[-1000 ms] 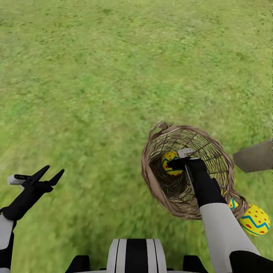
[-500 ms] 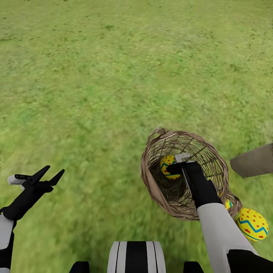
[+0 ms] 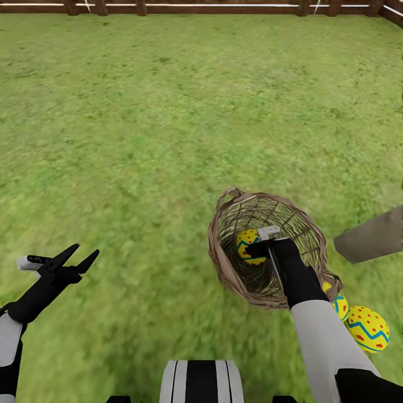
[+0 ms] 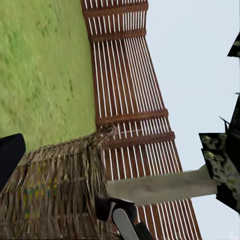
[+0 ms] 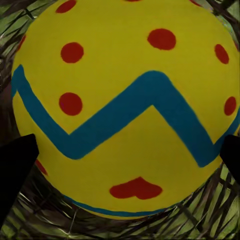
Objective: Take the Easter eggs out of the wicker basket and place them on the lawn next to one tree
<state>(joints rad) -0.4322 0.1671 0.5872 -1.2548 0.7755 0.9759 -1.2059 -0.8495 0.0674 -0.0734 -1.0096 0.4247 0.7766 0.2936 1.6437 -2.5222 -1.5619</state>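
Reaching into basket, right gripper is seen bracketing egg, fingers apart; left gripper idle, open. Closure and lift judged next.

We see mottled green grass stretching away on every side, closed at the far end by a brown fence of horizontal wooden slats, under a pale, flat sky.
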